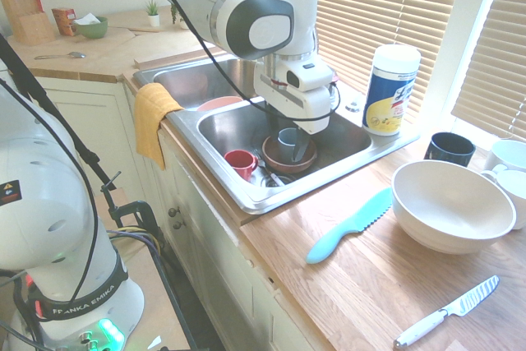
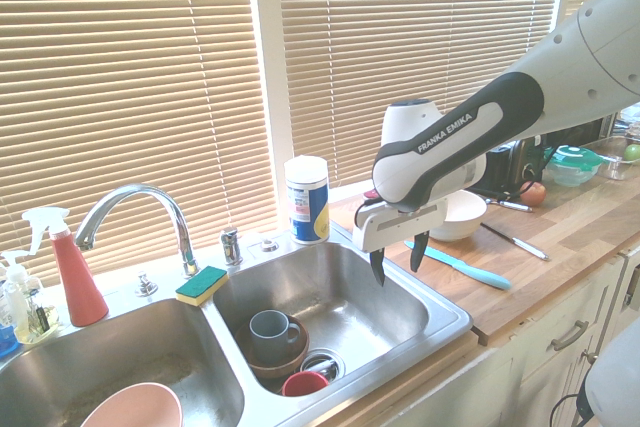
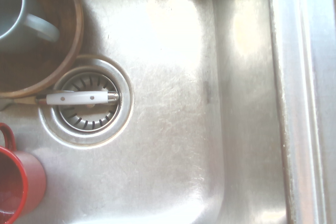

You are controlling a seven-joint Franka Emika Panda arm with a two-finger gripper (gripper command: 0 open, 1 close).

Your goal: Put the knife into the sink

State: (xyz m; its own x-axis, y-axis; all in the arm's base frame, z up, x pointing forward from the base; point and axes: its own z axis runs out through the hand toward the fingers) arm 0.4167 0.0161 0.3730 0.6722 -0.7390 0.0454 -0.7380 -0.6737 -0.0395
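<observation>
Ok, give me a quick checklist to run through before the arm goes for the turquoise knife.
1. End effector open and holding nothing: ok.
2. Knife in plain view on the counter, nothing lying on it: ok.
3. Right knife picked out: ok, the white-handled knife lies apart, nearer the counter's front edge.
4. Room around the knife: not ok, the white bowl sits close beside the blade.
5. End effector over the knife: not ok, it hangs above the sink.
6. Landing spot in the basin: ok, bare steel beside the mug, brown bowl and red cup.
</observation>
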